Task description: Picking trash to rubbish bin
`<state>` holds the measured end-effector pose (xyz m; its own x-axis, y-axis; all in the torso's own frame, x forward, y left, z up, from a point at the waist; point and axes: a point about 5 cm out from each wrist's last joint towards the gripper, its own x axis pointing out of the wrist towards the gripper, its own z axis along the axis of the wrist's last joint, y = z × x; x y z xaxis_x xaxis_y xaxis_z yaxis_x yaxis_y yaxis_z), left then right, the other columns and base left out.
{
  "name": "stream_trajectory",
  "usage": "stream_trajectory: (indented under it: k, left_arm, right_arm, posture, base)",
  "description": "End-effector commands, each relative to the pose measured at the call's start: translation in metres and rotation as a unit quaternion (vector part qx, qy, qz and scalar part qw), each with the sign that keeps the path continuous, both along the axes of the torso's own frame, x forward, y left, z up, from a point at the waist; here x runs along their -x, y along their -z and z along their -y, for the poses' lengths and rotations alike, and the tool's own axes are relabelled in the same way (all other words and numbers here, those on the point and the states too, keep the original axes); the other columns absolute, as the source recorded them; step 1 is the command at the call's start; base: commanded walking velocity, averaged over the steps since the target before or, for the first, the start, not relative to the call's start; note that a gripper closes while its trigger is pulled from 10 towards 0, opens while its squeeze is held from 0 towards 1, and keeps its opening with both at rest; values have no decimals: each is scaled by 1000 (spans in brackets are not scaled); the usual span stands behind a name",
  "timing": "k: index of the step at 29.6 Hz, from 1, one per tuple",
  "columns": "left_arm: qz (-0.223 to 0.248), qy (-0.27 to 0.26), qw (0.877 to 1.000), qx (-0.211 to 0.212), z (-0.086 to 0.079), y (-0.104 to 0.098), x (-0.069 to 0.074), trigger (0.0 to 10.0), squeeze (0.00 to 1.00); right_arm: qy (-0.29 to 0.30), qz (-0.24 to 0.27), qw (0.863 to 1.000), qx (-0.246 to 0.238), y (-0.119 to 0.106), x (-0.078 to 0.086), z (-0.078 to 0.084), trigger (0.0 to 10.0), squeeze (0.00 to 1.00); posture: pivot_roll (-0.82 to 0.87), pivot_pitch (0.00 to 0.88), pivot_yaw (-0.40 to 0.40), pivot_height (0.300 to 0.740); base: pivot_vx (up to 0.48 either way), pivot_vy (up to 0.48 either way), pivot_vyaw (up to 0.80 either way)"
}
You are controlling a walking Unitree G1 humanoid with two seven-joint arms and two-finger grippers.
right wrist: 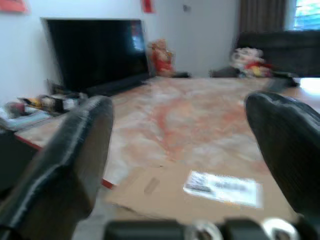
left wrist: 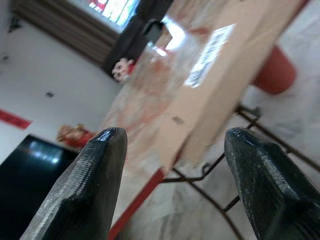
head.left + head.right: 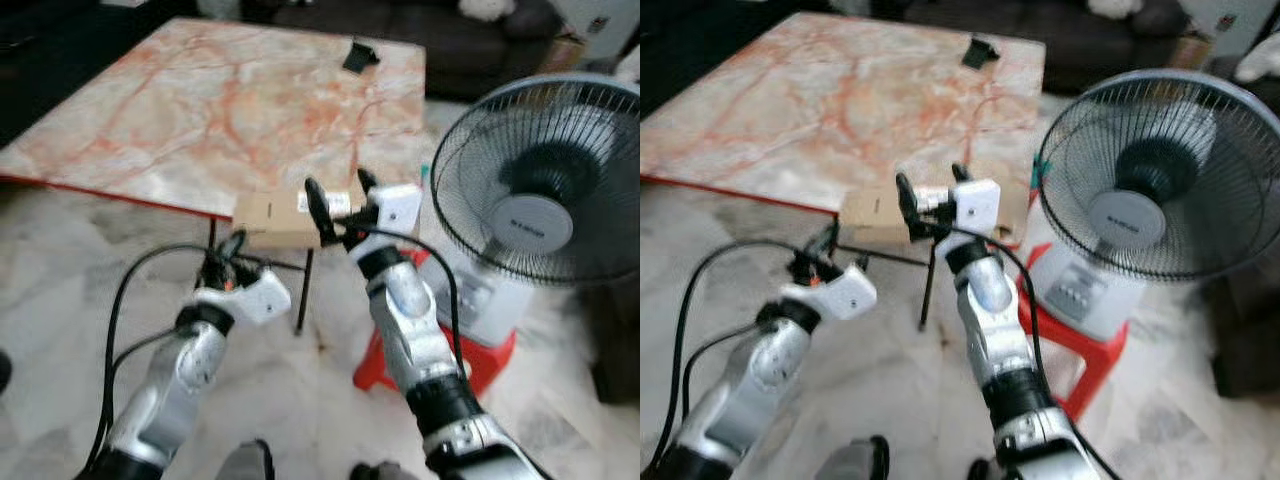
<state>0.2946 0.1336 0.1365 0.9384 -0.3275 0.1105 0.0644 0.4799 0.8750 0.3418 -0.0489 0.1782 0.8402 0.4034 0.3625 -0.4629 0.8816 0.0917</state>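
Simply flat brown cardboard (image 3: pixel 275 213), white label, table (image 3: pixel 200 100) corner

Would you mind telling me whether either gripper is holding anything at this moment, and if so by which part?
Nothing is held. The right gripper is open just short of the flat cardboard box at the table's near edge; the left gripper is open below it.

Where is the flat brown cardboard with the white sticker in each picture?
Left eye view: cardboard on the marble table's near edge.
Right eye view: same edge, left of the right end effector.
Left wrist view: upper right, slanting.
Right wrist view: bottom middle.
Shared landmark: its white sticker.
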Motion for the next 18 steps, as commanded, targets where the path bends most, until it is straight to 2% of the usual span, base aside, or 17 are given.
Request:
stream_trajectory:
  k: [1,3,10,18]
  left_arm:
    - [1,6,1000,-16,0,3,-3,10000,0]
    - [1,3,1000,-17,-1,3,-11,10000,0]
    - [9,-14,1000,-19,-8,1,-24,10000,0]
    - [23,-53,998,5,-17,-1,-30,10000,0]
  right_arm:
    - [-3,-6,1000,-10,2,3,-4,10000,0]
    - [-3,-8,1000,-9,4,4,-3,10000,0]
    - [0,-14,1000,-5,8,7,-1,10000,0]
    - [-3,-16,1000,5,9,8,-4,10000,0]
  posture:
    - [96,196,-74,740]
    - [88,201,-73,740]
    - [79,216,-70,740]
    - [81,221,-76,740]
  base:
    - [0,0,0]
    - [0,0,0]
    - [0,0,0]
    - [0,0,0]
